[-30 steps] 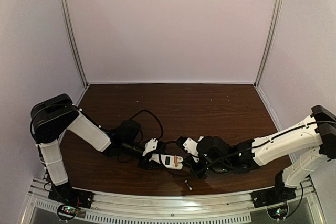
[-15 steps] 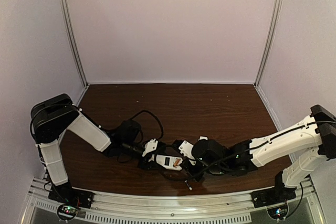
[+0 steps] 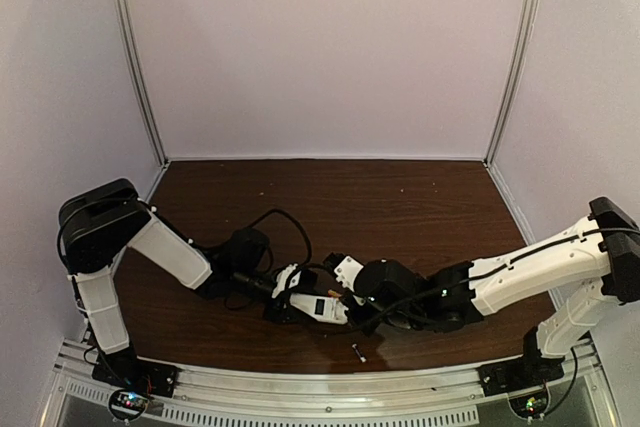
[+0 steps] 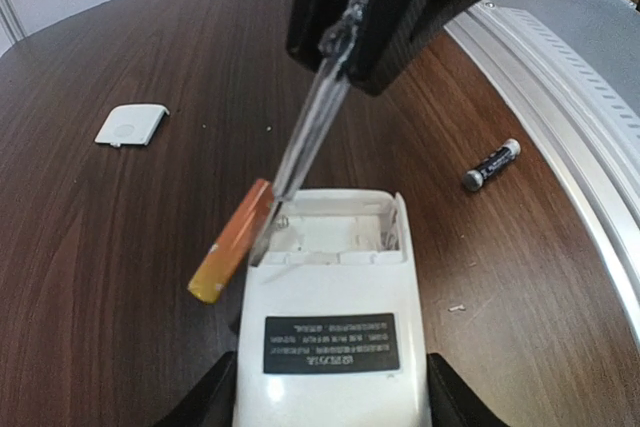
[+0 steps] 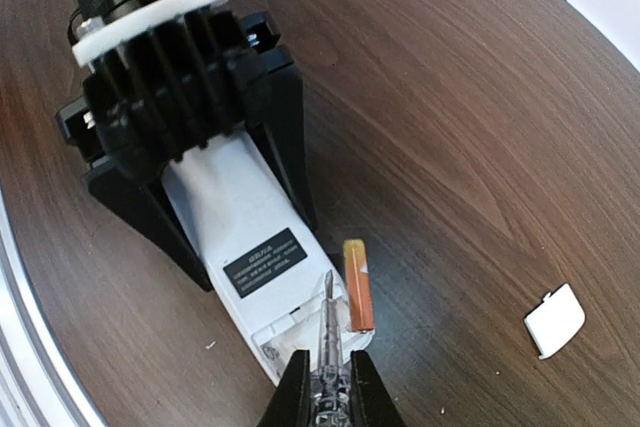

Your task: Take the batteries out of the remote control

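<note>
The white remote control [image 4: 330, 317] lies back up, black label showing, with my left gripper [image 4: 330, 409] shut on its sides. Its battery compartment [image 4: 335, 232] is open and looks bare. An orange battery [image 4: 232, 242] lies tilted beside the remote, one end at the compartment's corner. My right gripper [image 5: 328, 389] is shut on a clear-handled screwdriver [image 5: 327, 332], whose tip sits at that corner by the battery's end. A dark battery [image 4: 491, 164] with a silvery end rests on the table apart from the remote, toward the near rail.
A small white cover piece [image 5: 555, 319] lies on the wood away from the remote. The metal rail [image 4: 560, 117] of the table's near edge runs close in front of the dark battery [image 3: 359, 352]. Both arms crowd together over the front middle of the table [image 3: 400, 207].
My right gripper has moved left with the screwdriver, bringing its tip to the remote's open end. The left arm and the remote have stayed in place.
</note>
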Motion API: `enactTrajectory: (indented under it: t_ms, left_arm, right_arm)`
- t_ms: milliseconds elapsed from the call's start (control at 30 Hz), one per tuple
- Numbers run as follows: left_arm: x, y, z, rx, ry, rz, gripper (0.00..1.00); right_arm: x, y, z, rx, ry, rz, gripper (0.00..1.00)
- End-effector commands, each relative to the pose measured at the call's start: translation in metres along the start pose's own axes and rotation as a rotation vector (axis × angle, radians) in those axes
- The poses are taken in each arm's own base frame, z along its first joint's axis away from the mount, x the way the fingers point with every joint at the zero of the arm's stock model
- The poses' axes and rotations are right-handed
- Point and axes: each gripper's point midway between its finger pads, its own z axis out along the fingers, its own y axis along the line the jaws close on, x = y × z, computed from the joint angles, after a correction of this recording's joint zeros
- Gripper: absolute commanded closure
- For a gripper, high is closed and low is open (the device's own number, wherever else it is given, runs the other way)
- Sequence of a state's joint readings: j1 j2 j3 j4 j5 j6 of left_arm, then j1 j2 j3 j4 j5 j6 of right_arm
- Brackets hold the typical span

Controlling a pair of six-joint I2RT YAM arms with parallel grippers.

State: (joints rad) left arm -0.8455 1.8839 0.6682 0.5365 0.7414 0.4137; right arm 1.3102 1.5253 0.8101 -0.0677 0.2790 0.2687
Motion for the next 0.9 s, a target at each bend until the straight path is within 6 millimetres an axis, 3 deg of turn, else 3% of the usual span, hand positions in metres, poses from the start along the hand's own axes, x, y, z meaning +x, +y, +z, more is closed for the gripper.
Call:
enactTrajectory:
  t_ms: [0,367,667,800,867]
  left_arm:
    - [-0.014,0.004,0.001,0.000,-0.042,0.044,1.00]
    - [-0.015,0.004,0.001,0.002,-0.044,0.046,1.00]
    - [-0.023,0.001,-0.005,0.004,-0.072,0.057,1.00]
    - [-0.029,0.000,-0.008,-0.007,-0.089,0.064,1.00]
    - [-0.032,0.001,-0.010,-0.019,-0.095,0.063,1.00]
  right_arm:
    - [-0.009,-0.015,0.005,0.098,-0.012,-0.002,1.00]
    - [-0.008,-0.026,0.009,0.121,-0.007,0.017,1.00]
    - [-0.016,-0.032,0.001,0.137,-0.040,0.049,1.00]
    - [-0.022,-0.050,-0.006,0.200,-0.070,0.105,1.00]
    - [-0.025,-0.070,-0.009,0.259,-0.084,0.168,1.00]
